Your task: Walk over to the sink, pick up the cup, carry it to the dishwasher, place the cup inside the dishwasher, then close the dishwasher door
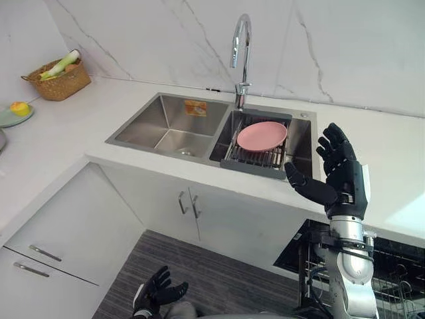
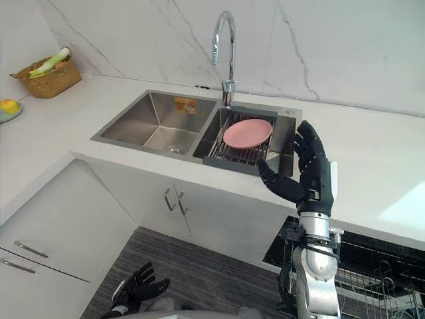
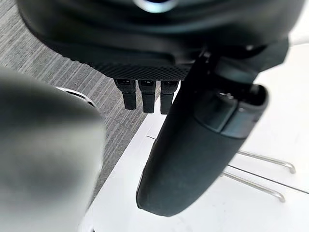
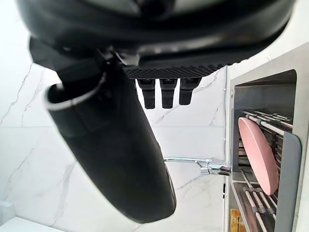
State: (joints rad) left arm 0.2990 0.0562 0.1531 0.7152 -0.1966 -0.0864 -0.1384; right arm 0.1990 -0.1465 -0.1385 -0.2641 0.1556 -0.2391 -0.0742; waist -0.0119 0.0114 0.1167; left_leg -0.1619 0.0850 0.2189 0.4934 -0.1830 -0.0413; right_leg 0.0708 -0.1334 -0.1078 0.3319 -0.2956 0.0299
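Note:
A pink plate (image 1: pixel 261 135) lies on a dark dish rack (image 1: pixel 247 164) set in the right basin of the steel sink (image 1: pixel 158 123); the right wrist view shows this plate (image 4: pixel 258 154) too. My right hand (image 1: pixel 342 178) is raised just right of the sink, over the counter's front edge. It is open, fingers spread upward and thumb pointing toward the rack, holding nothing. Low down near the floor hangs my left hand (image 1: pixel 157 290), open and empty. The dishwasher (image 1: pixel 398 276) stands open at the lower right, its wire rack showing.
A chrome faucet (image 1: pixel 241 50) rises behind the sink. A wicker basket (image 1: pixel 60 78) with vegetables and a small plate with a yellow fruit (image 1: pixel 14 113) sit on the left counter. White cabinet doors (image 1: pixel 189 206) run below the counter, over a grey striped floor (image 1: pixel 219 279).

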